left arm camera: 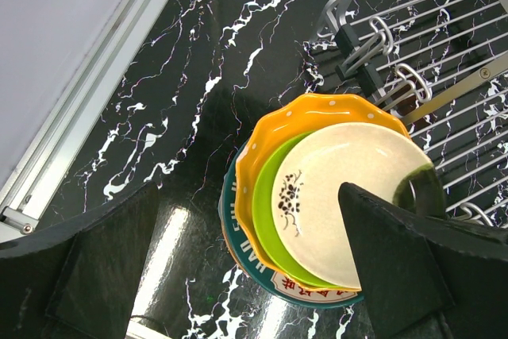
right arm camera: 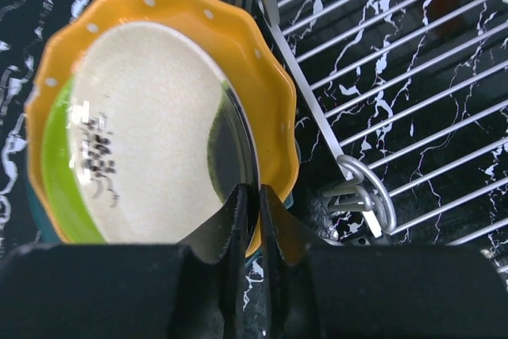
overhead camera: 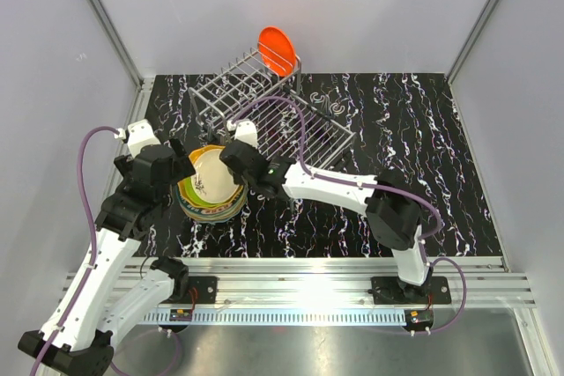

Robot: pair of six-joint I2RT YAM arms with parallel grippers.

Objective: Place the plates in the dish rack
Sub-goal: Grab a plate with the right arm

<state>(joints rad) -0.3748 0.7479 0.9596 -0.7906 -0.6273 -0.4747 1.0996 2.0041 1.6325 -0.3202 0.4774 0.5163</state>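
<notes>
One red plate (overhead camera: 278, 48) is already standing at the far end of the rack (overhead camera: 256, 85); from above, we are seeing the stack (overhead camera: 211, 193) sitting on the tabletop (overhead camera: 397, 129) just beside it, keeping carries short. Through the left wrist, our left jaws are gaping wide clear of the stack, touching nothing. Through the right wrist, our right jaws are pinching the cream plate (right arm camera: 143, 140) by its rim, likely peeling it off.

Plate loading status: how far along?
Done: one red-orange scalloped plate stands in the silver wire dish rack. In hand: right gripper pinches the rim of the topmost cream floral plate. Left: dotted orange plate, lime green plate and more beneath.
</notes>
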